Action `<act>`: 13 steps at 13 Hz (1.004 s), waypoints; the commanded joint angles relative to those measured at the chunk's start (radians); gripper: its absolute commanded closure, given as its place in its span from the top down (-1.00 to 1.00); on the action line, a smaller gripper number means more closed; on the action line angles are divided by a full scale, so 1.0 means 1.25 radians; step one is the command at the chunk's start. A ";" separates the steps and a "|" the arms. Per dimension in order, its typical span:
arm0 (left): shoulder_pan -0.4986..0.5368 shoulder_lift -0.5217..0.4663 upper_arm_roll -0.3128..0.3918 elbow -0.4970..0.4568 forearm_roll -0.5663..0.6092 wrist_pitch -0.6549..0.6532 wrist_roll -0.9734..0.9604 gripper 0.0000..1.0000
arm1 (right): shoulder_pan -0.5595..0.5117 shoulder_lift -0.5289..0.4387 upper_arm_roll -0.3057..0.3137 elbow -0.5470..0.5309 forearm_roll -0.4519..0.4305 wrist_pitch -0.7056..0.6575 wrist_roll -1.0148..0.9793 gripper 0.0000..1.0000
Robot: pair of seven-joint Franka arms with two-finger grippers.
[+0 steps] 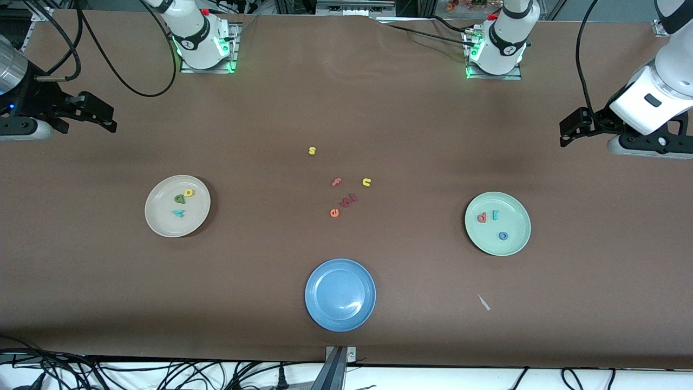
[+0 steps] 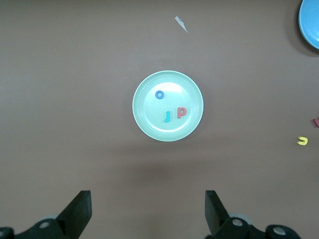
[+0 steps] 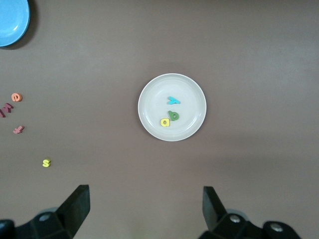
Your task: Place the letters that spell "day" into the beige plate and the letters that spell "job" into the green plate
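Toy letters are the only readable writing on the brown table point(image 1: 346, 97). The beige plate point(image 1: 162, 225) holds a yellow d point(image 1: 188, 192), a green a point(image 1: 180, 199) and a teal y point(image 1: 178, 213); the green plate point(image 1: 514, 241) holds a pinkish-red p point(image 1: 482, 218), a teal-blue j point(image 1: 495, 215) and a blue o point(image 1: 503, 235).

The right gripper point(image 1: 103, 116) hangs in the air at the right arm's end of the table, fingers spread wide and holding nothing; its wrist view looks down on the beige plate, which lies on the table well apart from the fingertips point(image 3: 79, 199). The left gripper point(image 1: 571, 130) hangs over the left arm's end, also spread wide and empty, with the green plate below and well clear of its fingertips point(image 2: 82, 201).

Between the two plates, loose on the table, lie a yellow s point(image 1: 312, 151), a pink f point(image 1: 337, 182), a yellow u point(image 1: 366, 182), an orange e point(image 1: 334, 213) and dark red letters point(image 1: 349, 201) too small to read. A blue plate point(image 1: 340, 314) sits nearest the front camera, with a small pale scrap point(image 1: 483, 302) nearby.
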 commanded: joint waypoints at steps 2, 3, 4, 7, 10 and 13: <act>0.008 0.003 0.006 0.018 -0.011 -0.018 -0.004 1.00 | -0.010 -0.016 0.007 -0.021 0.015 -0.004 0.008 1.00; 0.008 0.003 0.006 0.019 -0.011 -0.018 -0.004 1.00 | -0.010 -0.014 0.007 -0.020 0.015 -0.004 0.005 1.00; 0.008 0.003 0.004 0.019 -0.011 -0.018 -0.004 1.00 | -0.009 -0.011 0.007 -0.016 0.015 -0.005 0.005 1.00; 0.021 0.002 0.007 0.019 0.007 -0.018 0.002 1.00 | -0.006 -0.009 0.008 -0.013 0.007 -0.016 0.010 1.00; 0.021 0.002 0.006 0.031 0.012 -0.018 0.001 1.00 | -0.009 -0.009 0.004 -0.012 -0.013 -0.014 0.017 1.00; 0.019 0.003 0.002 0.045 0.011 -0.018 0.011 1.00 | -0.018 -0.004 -0.004 -0.012 -0.016 -0.016 0.016 1.00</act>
